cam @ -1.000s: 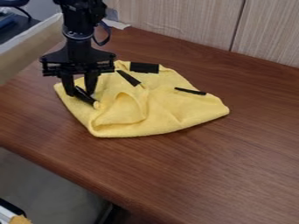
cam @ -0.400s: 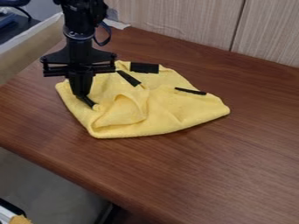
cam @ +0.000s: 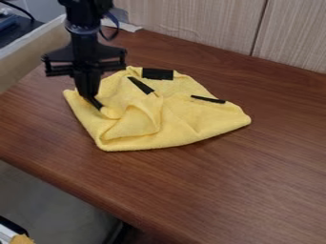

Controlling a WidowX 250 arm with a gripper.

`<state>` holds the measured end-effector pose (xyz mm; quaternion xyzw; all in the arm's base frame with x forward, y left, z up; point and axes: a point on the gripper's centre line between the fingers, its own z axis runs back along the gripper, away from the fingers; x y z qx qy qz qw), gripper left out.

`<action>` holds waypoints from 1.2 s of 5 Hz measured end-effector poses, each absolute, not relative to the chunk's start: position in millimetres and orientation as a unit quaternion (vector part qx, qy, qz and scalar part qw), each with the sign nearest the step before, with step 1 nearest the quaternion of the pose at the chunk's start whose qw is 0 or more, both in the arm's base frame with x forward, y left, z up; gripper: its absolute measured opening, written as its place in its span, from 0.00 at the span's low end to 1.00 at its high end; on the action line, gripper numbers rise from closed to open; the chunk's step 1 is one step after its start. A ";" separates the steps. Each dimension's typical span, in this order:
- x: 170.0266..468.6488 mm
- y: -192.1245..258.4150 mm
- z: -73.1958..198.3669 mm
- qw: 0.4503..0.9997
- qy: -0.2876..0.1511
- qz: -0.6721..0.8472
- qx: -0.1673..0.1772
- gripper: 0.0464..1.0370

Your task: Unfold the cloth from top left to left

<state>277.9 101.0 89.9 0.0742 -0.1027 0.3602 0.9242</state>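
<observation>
No writing can be read here — no labels, brands, numbers or signs.
</observation>
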 end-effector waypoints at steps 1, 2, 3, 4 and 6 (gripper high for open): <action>268.3 103.6 113.6 0.923 -0.133 0.357 0.060 0.01; 252.0 112.2 123.8 0.924 -0.145 0.351 0.042 0.01; 225.1 133.9 121.5 0.932 -0.138 0.333 0.030 0.01; 213.0 141.4 113.3 0.942 -0.129 0.309 0.036 0.01; 195.6 146.8 86.3 0.954 -0.105 0.279 0.037 0.01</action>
